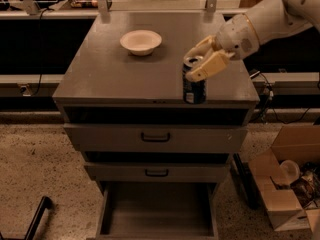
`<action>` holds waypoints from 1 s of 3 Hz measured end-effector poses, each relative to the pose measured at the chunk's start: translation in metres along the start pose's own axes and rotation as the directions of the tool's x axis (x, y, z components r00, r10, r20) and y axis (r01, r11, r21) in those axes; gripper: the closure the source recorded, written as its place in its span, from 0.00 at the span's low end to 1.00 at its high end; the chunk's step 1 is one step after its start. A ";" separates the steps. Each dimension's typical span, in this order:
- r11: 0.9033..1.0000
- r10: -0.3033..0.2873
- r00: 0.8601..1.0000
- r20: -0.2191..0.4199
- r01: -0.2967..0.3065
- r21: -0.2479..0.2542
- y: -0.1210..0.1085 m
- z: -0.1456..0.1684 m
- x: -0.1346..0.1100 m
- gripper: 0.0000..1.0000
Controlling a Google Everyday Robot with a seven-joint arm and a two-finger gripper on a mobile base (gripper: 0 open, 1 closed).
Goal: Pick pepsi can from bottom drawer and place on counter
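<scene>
The pepsi can (194, 88) is dark blue with a silver top and is upright near the front right edge of the counter (125, 76). My gripper (199, 60) comes in from the upper right and its cream fingers (211, 66) are closed around the can's top. The can's base is at the counter surface; I cannot tell whether it touches. The bottom drawer (156, 209) is pulled open below and shows only its bare grey floor.
A white bowl (141, 41) sits on the counter at the back centre-left. Two upper drawers with black handles (155, 137) are shut. An open cardboard box (290, 184) with clutter stands on the floor at the right. A black bar (35, 219) is at the lower left.
</scene>
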State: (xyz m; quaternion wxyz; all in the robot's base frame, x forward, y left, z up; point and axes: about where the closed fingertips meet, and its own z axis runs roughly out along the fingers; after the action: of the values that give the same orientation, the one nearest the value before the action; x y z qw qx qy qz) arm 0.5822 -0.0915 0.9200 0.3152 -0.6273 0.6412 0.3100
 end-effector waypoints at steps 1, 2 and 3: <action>0.998 0.005 0.998 0.057 -0.009 0.068 -0.022 -0.021 -0.016 1.00; 0.977 0.040 0.997 0.068 -0.054 0.204 -0.037 -0.053 -0.017 1.00; 0.933 0.078 0.996 0.050 -0.090 0.348 -0.052 -0.063 -0.006 1.00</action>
State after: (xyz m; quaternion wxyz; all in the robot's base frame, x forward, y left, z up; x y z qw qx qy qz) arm 0.6330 -0.1390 0.9628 0.4194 -0.5277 0.7067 0.2151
